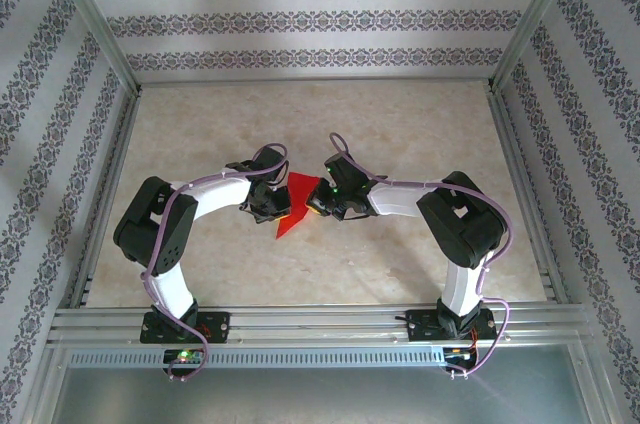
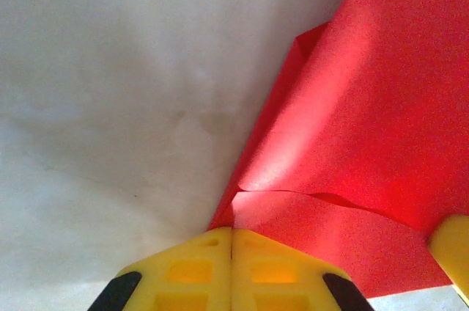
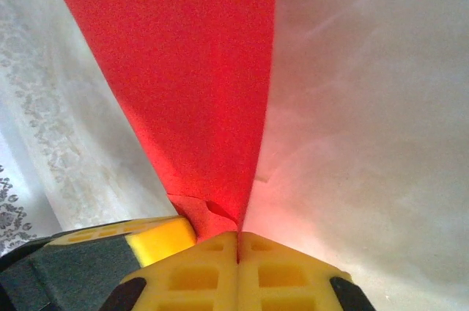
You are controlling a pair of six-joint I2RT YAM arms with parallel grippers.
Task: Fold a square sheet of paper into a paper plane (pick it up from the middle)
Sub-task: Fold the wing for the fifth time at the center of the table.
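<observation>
Your red sheet (image 1: 298,188) sits in the middle of the table (image 1: 400,124), caught between the two arms, which bend inward until their wrists nearly meet. It is no longer flat. From above it reads as a creased, pointed shape with one tip aimed toward the arm bases.

Your left claw (image 2: 232,245) has its yellow pads pressed together, and the sheet's curled lower edge runs into their tips, so it pinches the paper there. Above that, a broad red panel rises and leans to the right.

Your right claw (image 3: 238,243) is closed tight too. The sheet's long fold comes down straight into the seam between its pads, then fans upward.

The claws crowd each other. In the left wrist view, a yellow finger (image 2: 453,252) of the other claw pokes in at the lower right, lying on the paper. In the right wrist view, the left claw's yellow and black finger sits just beside the pinch.

Lilac cables (image 1: 200,184) loop over each arm. Metal rails (image 1: 320,319) cross the near edge, and patterned walls (image 1: 320,14) close in the table on three sides.
</observation>
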